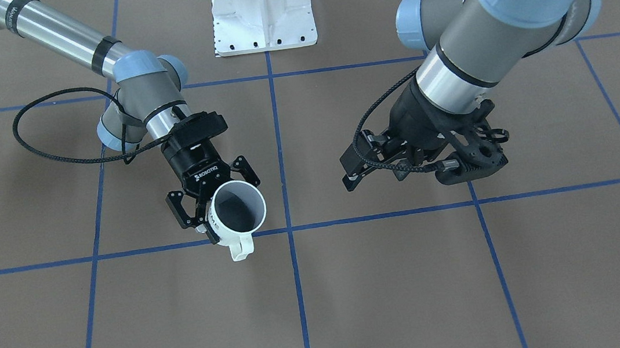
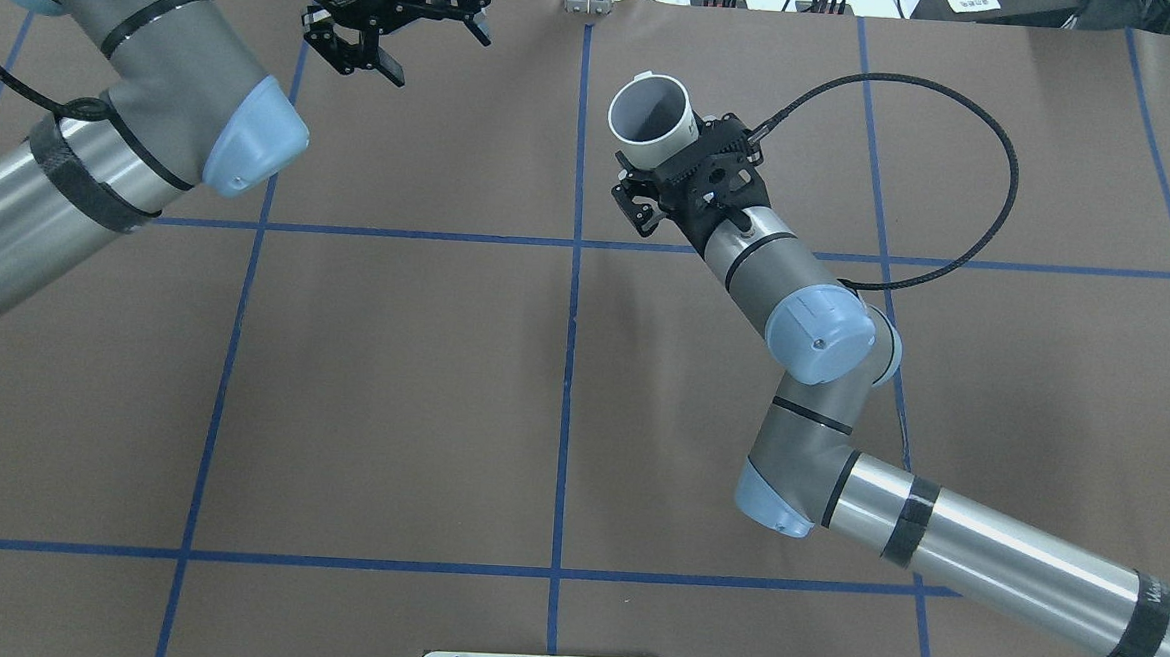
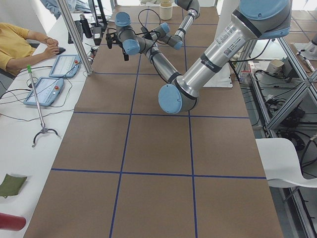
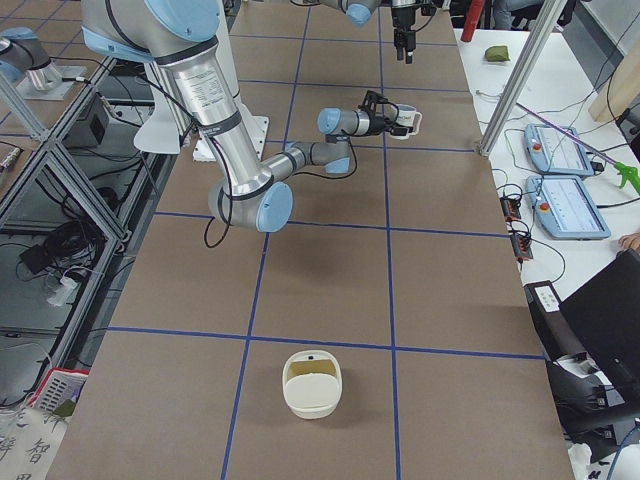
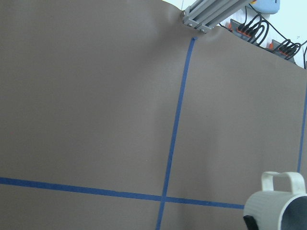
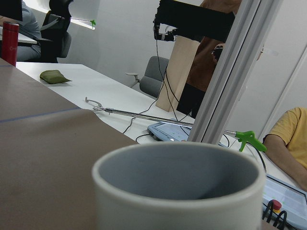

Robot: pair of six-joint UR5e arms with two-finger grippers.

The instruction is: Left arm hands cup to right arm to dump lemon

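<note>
The fingers [image 1: 181, 211] of the right arm [image 1: 67, 44] are pinching the cup [image 1: 239, 208] by its wall, holding it above the counter [image 1: 416, 290], near the midline and toward the edge opposite the robot. The left arm [image 1: 482, 49] is hanging its fingers [image 2: 359, 54] spread, well apart from the cup. The cup's handle is pointing toward that edge.

Brown table [image 1: 389, 305] w/ blue tape grid [image 1: 298, 292], white desk [image 3: 17, 146] (w/ tablets [image 3: 47, 89]), grey chair [image 6: 152, 79]

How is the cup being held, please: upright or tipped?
Roughly upright: the cup shows its open mouth facing up in both the overhead and front-facing views.
</note>
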